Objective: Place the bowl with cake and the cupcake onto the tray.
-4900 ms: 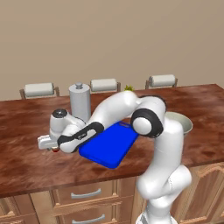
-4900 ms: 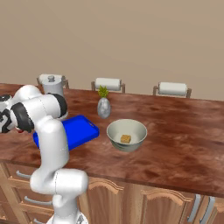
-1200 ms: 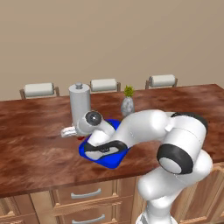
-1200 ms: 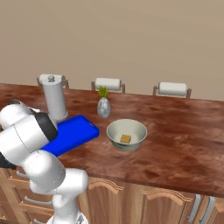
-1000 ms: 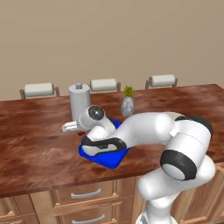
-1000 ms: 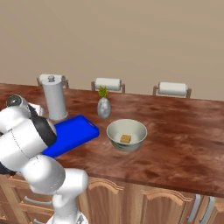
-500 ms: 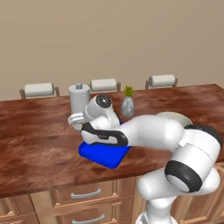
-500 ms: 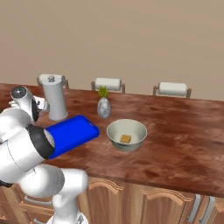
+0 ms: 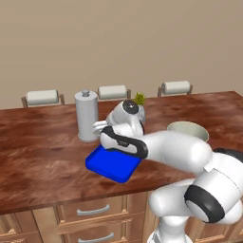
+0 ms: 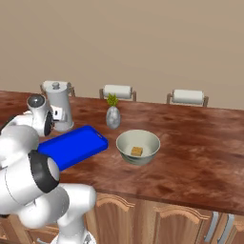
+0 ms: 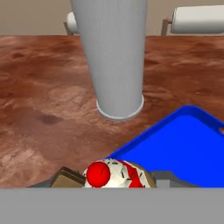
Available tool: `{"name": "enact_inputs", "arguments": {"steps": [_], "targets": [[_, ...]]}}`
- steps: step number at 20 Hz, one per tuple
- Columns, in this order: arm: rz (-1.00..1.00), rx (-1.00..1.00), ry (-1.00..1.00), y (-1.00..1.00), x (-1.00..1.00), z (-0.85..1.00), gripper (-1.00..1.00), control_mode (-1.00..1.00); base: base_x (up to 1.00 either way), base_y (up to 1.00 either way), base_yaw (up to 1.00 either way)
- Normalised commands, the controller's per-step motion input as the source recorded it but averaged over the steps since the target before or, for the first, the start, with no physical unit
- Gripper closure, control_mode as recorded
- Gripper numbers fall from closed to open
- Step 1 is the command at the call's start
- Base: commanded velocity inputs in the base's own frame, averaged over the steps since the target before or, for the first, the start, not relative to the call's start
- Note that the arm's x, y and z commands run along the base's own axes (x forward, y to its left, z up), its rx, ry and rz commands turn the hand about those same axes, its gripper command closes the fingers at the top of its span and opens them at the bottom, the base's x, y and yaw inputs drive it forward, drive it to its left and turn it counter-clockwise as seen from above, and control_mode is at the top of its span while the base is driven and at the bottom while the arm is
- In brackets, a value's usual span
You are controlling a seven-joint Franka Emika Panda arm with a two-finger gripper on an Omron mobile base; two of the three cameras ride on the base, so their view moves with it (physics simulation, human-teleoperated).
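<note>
Table (image 10: 200,157): long brown wood-grain top; carries every item listed below.
Arm (image 9: 175,149): reaches from the base out to the left, forearm lying low across the far right of the tray, wrist bent toward the canister.
Tray (image 10: 71,145): bright blue, flat on the table, its surface bare where it can be seen; neither task item rests on it.
Bowl with cake (image 10: 138,146): on the table just right of the tray, apart from it, brown piece inside; untouched, yet to be placed.
Canister (image 11: 114,57): tall grey cylinder standing beyond the tray's far corner; not a task item.
Vase (image 10: 113,116): small, grey, green sprig; behind the bowl.
Claw (image 11: 114,178): part open, its fingers either side of the cupcake at the tray's edge; appears to hold it, though actual contact cannot be confirmed.
Cupcake (image 11: 113,174): red-streaked white top, red dot; seen between the fingers in the hand view, near the tray's corner, not set down.
Progress: judged early; cupcake near delivery, bowl step not begun.
</note>
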Motion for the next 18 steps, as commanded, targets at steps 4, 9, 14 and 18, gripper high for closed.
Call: {"name": "enact_inputs", "arguments": {"steps": [4, 9, 14, 18], "targets": [[0.01, 0.00, 0.00, -0.50, 0.00, -0.08, 1.00, -1.00, 0.00, 0.00, 0.00], [0.01, -0.01, 0.00, -0.41, 0.00, -0.16, 1.00, -1.00, 0.00, 0.00, 0.00], [0.01, -0.02, 0.00, -0.38, 0.00, -0.12, 1.00, -1.00, 0.00, 0.00, 0.00], [0.00, -0.03, 0.00, -0.38, 0.01, -0.09, 1.00, -1.00, 0.00, 0.00, 0.00]]}}
